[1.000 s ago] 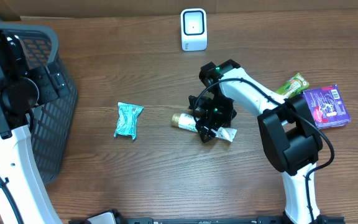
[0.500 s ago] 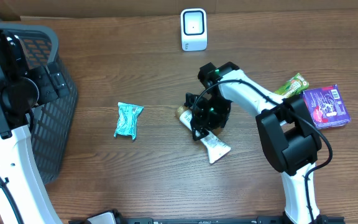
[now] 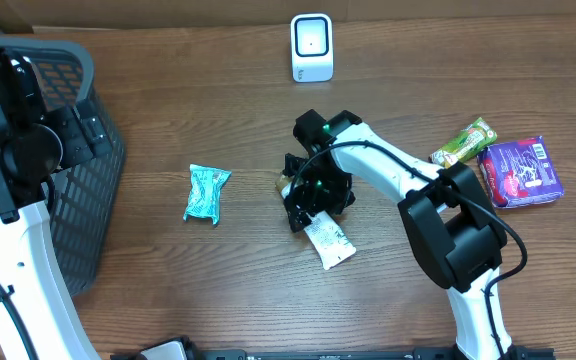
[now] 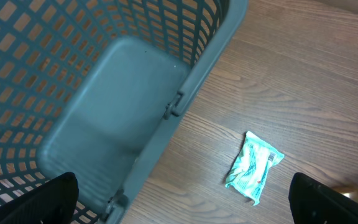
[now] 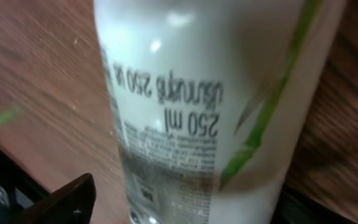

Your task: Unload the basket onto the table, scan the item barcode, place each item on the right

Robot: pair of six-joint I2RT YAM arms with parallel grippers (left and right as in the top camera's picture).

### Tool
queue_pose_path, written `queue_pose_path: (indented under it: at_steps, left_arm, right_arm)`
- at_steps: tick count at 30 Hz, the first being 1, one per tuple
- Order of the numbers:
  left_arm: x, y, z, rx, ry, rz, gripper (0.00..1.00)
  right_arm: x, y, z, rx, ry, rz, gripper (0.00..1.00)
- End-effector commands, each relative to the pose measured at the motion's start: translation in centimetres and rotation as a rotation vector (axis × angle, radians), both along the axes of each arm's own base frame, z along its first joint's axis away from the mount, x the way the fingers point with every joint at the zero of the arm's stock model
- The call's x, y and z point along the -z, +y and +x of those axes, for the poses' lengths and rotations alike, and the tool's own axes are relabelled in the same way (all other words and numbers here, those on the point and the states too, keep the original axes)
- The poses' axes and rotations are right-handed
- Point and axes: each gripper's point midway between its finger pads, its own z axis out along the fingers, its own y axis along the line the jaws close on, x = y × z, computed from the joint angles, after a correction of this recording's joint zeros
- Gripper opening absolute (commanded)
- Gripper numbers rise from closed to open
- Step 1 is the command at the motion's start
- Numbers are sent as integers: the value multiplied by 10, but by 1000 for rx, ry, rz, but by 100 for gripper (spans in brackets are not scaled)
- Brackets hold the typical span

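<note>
Right fingers [image 5: 67, 202] straddle the white tube [image 3: 330, 243], can't tell if clamped. Left fingers [image 4: 48, 199] wide open, empty. I'd grip firmly, then aim the barcode at the far scanner [image 3: 312, 47].

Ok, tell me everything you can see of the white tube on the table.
The white tube lies flat on the wooden table, slanted, crimped end toward the near edge. It looks like soft plastic, with a green stripe, small print and "250 ml". The right tool covers its cap end; a grip can't be confirmed.
</note>
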Motion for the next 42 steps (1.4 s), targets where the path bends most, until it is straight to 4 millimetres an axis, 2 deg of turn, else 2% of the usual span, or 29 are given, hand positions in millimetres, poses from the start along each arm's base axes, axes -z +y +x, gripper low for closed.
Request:
queue_pose_path:
  at_steps: [1, 4, 7, 11, 14, 17, 20, 29, 38, 40, 42]
  left_arm:
    - [-5, 1, 2, -10, -22, -5, 100]
    - [-5, 1, 2, -10, -22, -5, 100]
    - [-5, 1, 2, -10, -21, -6, 99]
    - [-5, 1, 2, -10, -21, -6, 100]
    - [-5, 1, 2, -10, -22, -6, 100]
    - [-5, 1, 2, -10, -22, -6, 99]
    - [-5, 1, 2, -10, -22, -5, 99]
    - [-5, 1, 2, -10, -22, -5, 100]
    - [-5, 1, 2, -10, -21, -6, 100]
    - [-5, 1, 2, -10, -22, -6, 99]
    - [-5, 1, 2, -10, -21, -6, 100]
  right_arm:
    - [-36, -5, 30, 78, -139, -11, 89]
    - [-63, -19, 42, 113, -195, 14, 92]
    - [-83, -32, 42, 99, -181, 94, 92]
    - [-86, -38, 29, 38, -87, 255, 94]
    - [-68, -37, 16, 43, -30, 329, 96]
    - [-40, -41, 5, 57, -11, 314, 97]
    - [-25, -44, 0, 64, -10, 303, 97]
    - [-3, -41, -17, 94, 23, 293, 96]
    - [16, -28, -37, 75, 25, 271, 90]
    - [24, -29, -38, 81, 8, 228, 86]
    - [32, -33, -39, 95, -9, 182, 77]
